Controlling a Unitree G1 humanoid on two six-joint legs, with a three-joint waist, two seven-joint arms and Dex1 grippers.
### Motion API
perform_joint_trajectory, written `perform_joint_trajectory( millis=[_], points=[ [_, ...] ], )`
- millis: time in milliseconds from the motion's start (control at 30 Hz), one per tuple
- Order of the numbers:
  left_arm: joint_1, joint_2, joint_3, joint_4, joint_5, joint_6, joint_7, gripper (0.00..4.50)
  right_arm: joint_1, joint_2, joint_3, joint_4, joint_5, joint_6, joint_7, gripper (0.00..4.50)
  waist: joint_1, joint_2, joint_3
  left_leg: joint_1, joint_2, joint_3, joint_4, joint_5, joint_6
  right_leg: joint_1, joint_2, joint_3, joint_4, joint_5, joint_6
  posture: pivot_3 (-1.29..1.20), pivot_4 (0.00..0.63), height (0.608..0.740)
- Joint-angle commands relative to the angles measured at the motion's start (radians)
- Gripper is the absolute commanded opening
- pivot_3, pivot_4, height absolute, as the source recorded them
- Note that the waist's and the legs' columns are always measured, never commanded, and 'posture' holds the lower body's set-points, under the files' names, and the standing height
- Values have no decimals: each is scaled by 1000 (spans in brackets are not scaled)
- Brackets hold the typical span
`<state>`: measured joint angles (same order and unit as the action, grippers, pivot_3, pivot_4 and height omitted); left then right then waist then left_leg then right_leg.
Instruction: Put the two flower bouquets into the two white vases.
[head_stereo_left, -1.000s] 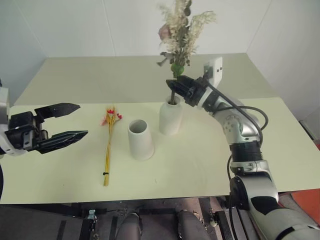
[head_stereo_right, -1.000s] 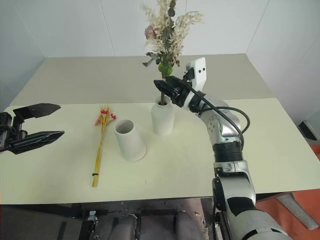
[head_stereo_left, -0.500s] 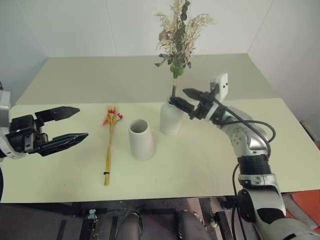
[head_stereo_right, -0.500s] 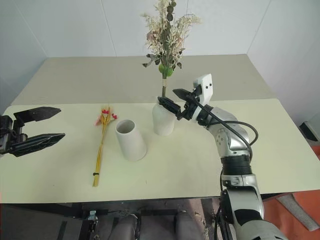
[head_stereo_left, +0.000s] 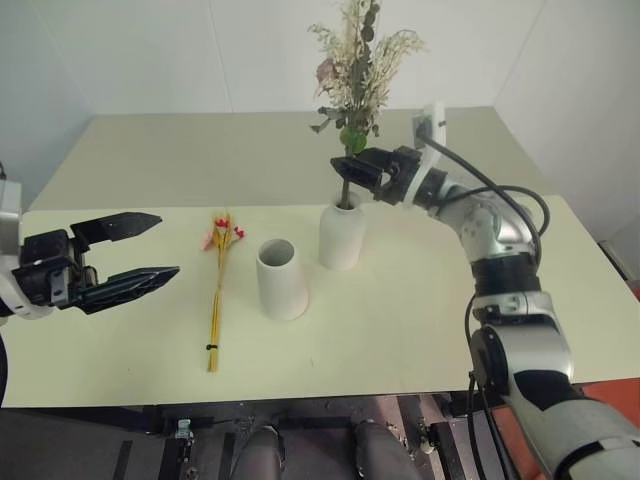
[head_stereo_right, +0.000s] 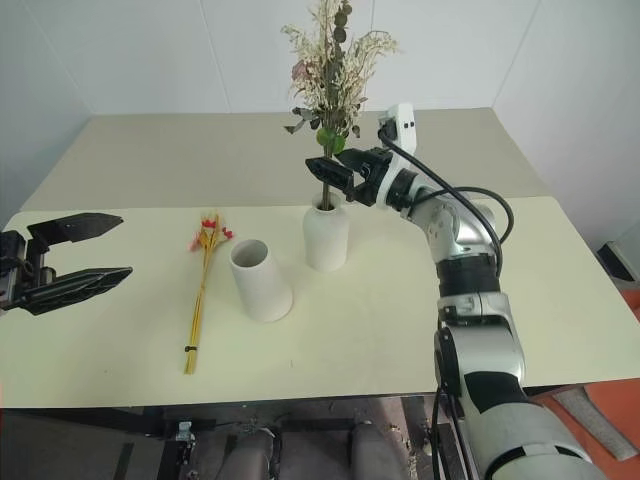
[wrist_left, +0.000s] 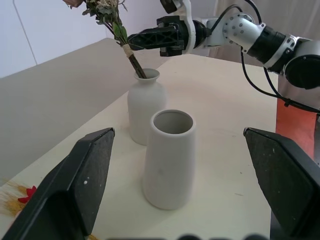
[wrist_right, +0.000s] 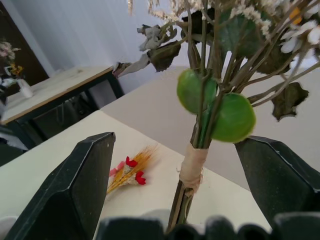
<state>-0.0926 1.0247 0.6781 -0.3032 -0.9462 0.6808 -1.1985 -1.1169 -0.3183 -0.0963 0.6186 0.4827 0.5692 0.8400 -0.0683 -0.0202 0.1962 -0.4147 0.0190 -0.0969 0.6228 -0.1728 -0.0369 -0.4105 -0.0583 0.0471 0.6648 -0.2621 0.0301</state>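
Note:
The bushy bouquet (head_stereo_left: 360, 60) stands with its stem in the narrow-necked white vase (head_stereo_left: 342, 235). My right gripper (head_stereo_left: 343, 167) is open just above the vase's mouth, one finger on each side of the wrapped stem (wrist_right: 192, 167), not clamping it. The cone-shaped white vase (head_stereo_left: 282, 278) stands to the left, its wide mouth holding nothing. Left of that, the slim bouquet of yellow stalks with red flowers (head_stereo_left: 217, 290) lies flat on the table. Further left, my left gripper (head_stereo_left: 165, 244) hovers open, holding nothing; between its fingers (wrist_left: 90, 170) I see both vases.
The cream table (head_stereo_left: 400, 330) carries the vases near its far edge. A second, darker table (head_stereo_left: 200, 150) adjoins it behind, with white walls beyond. An orange-red object (head_stereo_left: 615, 400) lies on the floor at the right.
My right gripper opened and let go of the bushy bouquet's stem, dipped back to the right, then returned open around the stem. The bouquet now stands by itself in the vase.

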Motion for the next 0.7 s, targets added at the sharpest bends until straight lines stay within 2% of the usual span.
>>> perform_joint_trajectory(
  millis=[33, 267, 500, 700],
  points=[
    [-2, 16, 36, -24, -19, 0, 1, 4500, -79, -1, -14, 112, 13, 12, 109, 4479, 2, 0, 0, 0, 0, 0, 0, 0, 0, 0, 0, 0, 0, 0, 0, 0, 150, 740],
    [22, 9, 61, -45, -22, 2, 12, 4500, -152, 25, -39, 218, 18, -26, 214, 4479, -2, 0, 0, 0, 0, 0, 0, 0, 0, 0, 0, 0, 1, 0, 0, 0, 150, 740],
    [32, 10, 68, -46, -21, 2, 14, 4500, -122, -18, -94, 124, 116, 90, 373, 4479, 2, 0, 0, 0, 0, 0, 0, 0, 0, 0, 0, 0, 0, 0, 0, 0, 150, 740],
    [21, 13, 50, -35, -13, -3, 14, 4500, -39, -38, -82, 32, 109, 113, 379, 4479, 0, 0, 0, 0, 0, 0, 0, 0, 0, 0, 0, 0, 0, 0, 0, 0, 150, 740]
  ],
)
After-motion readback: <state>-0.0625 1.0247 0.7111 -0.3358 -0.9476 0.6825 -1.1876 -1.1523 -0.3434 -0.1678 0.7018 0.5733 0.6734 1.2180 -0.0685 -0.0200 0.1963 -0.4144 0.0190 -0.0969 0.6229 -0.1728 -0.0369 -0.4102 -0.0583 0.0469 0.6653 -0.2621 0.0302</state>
